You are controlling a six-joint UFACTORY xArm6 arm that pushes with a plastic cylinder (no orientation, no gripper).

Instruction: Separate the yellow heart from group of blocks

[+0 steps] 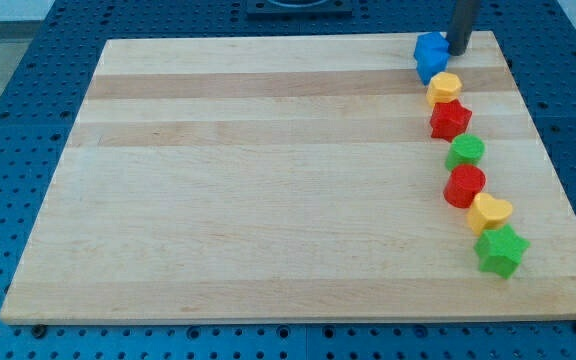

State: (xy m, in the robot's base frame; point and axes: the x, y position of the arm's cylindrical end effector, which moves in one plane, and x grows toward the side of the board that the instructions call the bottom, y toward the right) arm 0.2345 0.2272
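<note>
The yellow heart (489,212) lies near the view's lower right, in a chain of blocks. It touches a red round block (464,186) above it and a green star (501,250) below it. Further up the chain are a green round block (465,152), a red star (450,119), a yellow hexagon (445,87) and two blue blocks (431,56). My tip (459,51) is at the view's top right, just right of the blue blocks and far from the yellow heart.
The wooden board (268,180) rests on a blue perforated table (8,120). The chain of blocks runs down close to the board's right edge.
</note>
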